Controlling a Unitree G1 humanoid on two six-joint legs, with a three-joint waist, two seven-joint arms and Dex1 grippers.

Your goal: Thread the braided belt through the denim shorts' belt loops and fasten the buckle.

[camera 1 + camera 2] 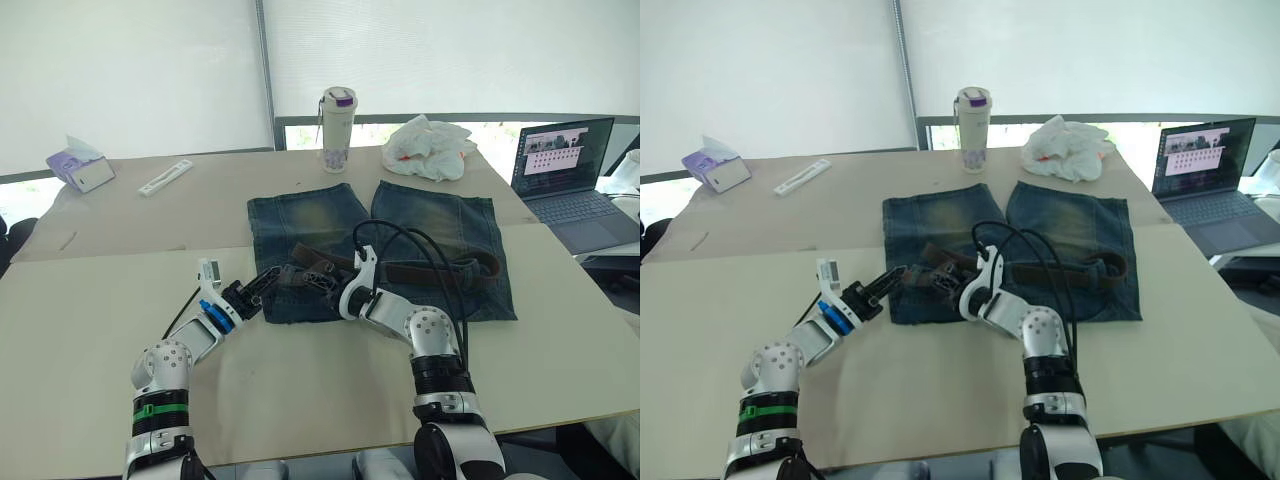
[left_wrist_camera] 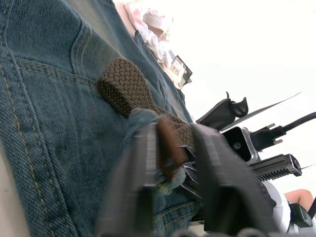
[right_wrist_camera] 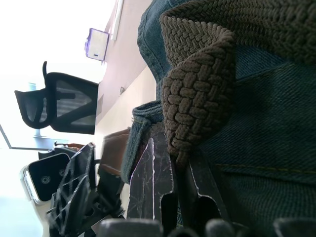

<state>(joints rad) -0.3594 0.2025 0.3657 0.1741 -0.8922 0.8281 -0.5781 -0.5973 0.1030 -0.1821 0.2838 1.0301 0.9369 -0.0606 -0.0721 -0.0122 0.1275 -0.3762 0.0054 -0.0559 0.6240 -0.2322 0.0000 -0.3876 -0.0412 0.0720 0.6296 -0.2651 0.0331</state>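
Observation:
The denim shorts lie flat on the table with the waistband toward me. The braided belt runs along the waistband from the right side toward the middle, where it bunches up. My left gripper is at the waistband's left part, closing on the belt's smooth brown tip beside a belt loop. Just to the right of it, my right gripper is shut on a folded bend of the braided belt. The buckle is hidden.
Behind the shorts stand a drink bottle and a white plastic bag. A laptop is at the right edge. At the far left are a tissue box and a white strip. Black cables arch over the waistband.

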